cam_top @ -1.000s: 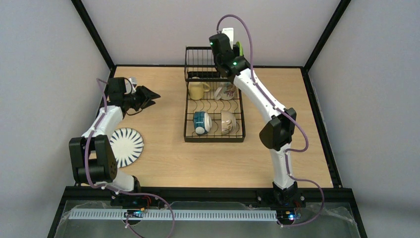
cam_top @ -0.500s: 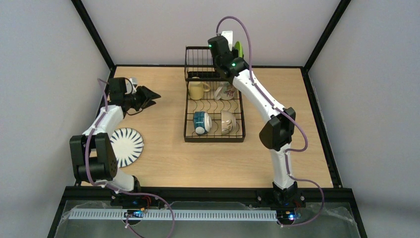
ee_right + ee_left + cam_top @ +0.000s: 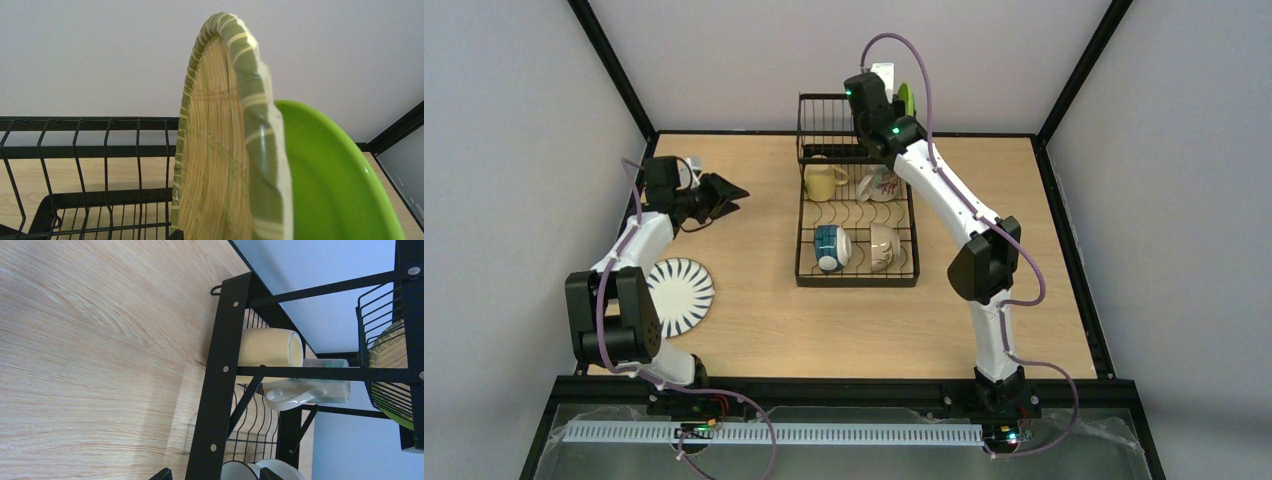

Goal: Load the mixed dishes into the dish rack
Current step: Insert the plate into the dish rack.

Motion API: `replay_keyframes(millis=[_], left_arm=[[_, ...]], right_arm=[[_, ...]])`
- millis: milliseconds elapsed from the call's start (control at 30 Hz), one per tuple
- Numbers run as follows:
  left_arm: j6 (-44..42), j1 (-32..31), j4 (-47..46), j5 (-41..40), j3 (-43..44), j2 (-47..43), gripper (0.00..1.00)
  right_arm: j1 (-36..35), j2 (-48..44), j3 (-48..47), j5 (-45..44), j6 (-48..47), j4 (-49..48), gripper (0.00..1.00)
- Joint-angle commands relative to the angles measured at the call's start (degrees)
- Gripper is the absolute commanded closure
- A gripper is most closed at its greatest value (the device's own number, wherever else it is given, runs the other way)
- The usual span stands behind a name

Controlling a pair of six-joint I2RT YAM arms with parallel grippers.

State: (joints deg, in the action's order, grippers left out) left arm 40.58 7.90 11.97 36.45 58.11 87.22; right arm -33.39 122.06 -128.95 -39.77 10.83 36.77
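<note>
Left hand (image 3: 727, 194), fingers spread, empty, at dish rack's (image 3: 856, 283) 10 o'clock. Right hand (image 3: 884, 80) at 12 o'clock by tan woven-look plate (image 3: 215, 150); grip indiscernible.

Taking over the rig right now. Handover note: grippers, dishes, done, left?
Left gripper: open, empty, over the table left of the dish rack.
Right gripper: at the rack's tall basket by the tan woven plate; grip cannot be told.
Done: pale yellow mug, blue bowl and second bowl sit in the rack; lime green plate stands beside the woven plate.
Left: black-striped plate lies on the table.
</note>
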Motion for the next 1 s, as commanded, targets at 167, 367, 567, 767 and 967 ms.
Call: replay_keyframes(millis=[167,367,567,767,967], left_arm=[[0.8,0.3,-0.9,0.5,-1.6,-0.2,0.01],[1.0,0.5,-0.6,0.3,-2.1,-0.9,0.01],[1.3,0.6,-0.6,0.2,-2.9,-1.8,0.01],[1.7,0.6,-0.6,0.0,-3.9,-2.7,0.01],[2.3,0.6,-0.8,-0.2,-4.9,-3.6,0.01]], right_arm=[[-0.1,-1.1,0.2,-0.2,0.0,0.5,0.34],[-0.1,-1.6,0.2,-0.5,0.2,1.4,0.29],[-0.1,-2.5,0.2,-1.8,-0.3,1.3,0.25],[0.0,-3.6,0.3,-2.6,-0.2,2.0,0.24],[-0.1,-5.0,0.3,-2.7,-0.3,2.2,0.24]])
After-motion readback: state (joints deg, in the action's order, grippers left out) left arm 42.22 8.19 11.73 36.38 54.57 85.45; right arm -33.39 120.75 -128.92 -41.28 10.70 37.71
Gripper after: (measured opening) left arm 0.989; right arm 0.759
